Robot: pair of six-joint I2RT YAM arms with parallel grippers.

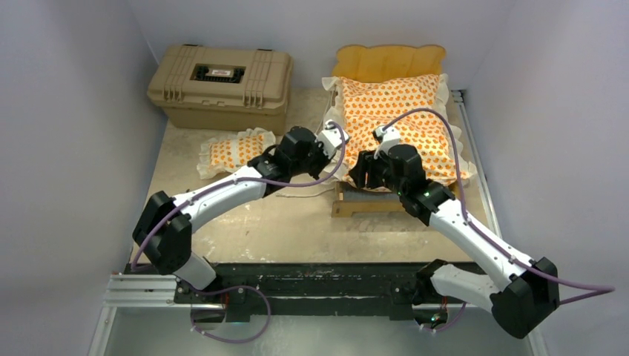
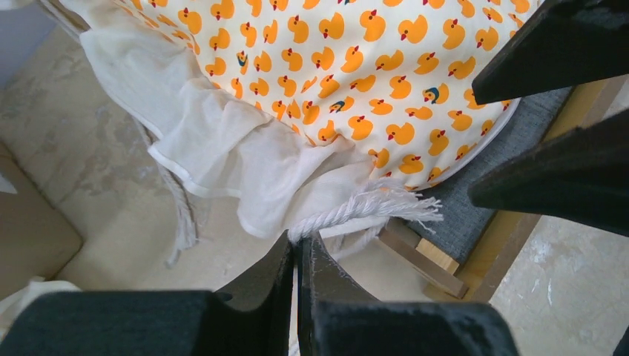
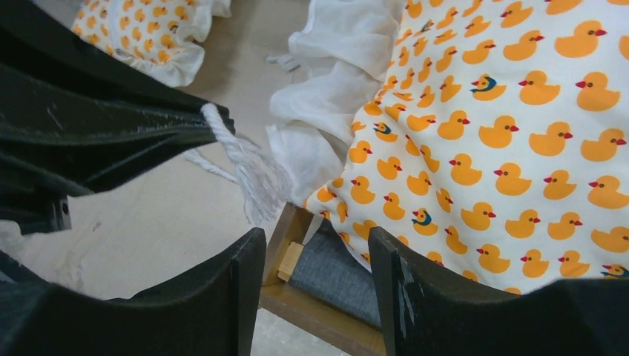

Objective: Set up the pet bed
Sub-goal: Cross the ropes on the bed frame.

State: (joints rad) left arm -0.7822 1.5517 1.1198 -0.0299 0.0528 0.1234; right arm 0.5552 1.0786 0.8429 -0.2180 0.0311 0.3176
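Left gripper (image 2: 298, 252) clenched on a white frayed rope tassel (image 2: 356, 209) beside the orange-duck, white-ruffled mattress cushion (image 1: 393, 119) — cushion lies on the light-wood bed frame (image 1: 362, 209), upper right of the top view. Right gripper (image 3: 315, 278) released, jaws apart over the frame's corner — small matching pillow (image 1: 236, 150) left of centre.

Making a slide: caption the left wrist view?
Left gripper shut on a frayed white rope at the ruffled corner of the duck-print mattress cushion.

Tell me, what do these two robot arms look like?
The left arm and right arm share smooth white segments, chunky black joints and a thin purple cable looping alongside. Each ends in two matte black, wedge-shaped fingers.
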